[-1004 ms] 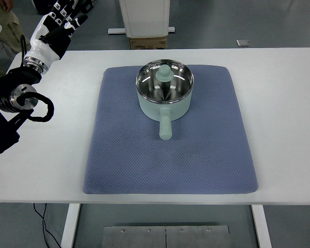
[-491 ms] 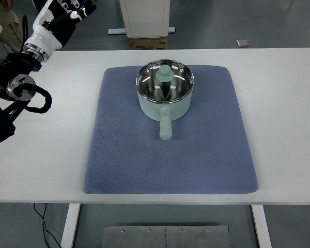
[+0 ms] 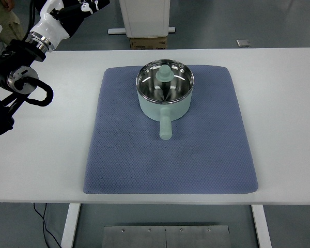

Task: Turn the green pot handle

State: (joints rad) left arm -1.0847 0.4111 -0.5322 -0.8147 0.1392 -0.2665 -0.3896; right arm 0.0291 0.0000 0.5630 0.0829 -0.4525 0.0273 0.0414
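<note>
**Left arm lifting away, pot untouched**

Diff vs the earlier frames: left arm has kept rising and moving right. A second ago more of the left hand sat in view above the table's far-left edge; now the left hand (image 3: 75, 6) is mostly cut off by the top border, only the white wrist shell and a bit of black-and-white fingers showing. Elbow joint and cable loop also shifted up and slightly right. Pot, handle and mat have not moved.

Arm pose: forearm comes in from the left edge, angles up and right, wrist past the far table edge, well apart from the pot. Finger state: cannot tell (cropped by the frame). Holding nothing that I can see. Right arm out of view.

Task item: one green pot (image 3: 165, 93) upright on the far-centre part of the blue mat (image 3: 124, 160), steel interior, a green lid knob visible inside it. Pot handle (image 3: 166, 125) points straight at the near table edge, lying just over the mat.

Counts:
- pots: 1
- handles: 1
- mats: 1, centred on the white table (image 3: 284, 119)
- robot arms in view: 1

Background (off table): white pedestal base with a cardboard box (image 3: 148, 42) behind the far edge.
</note>
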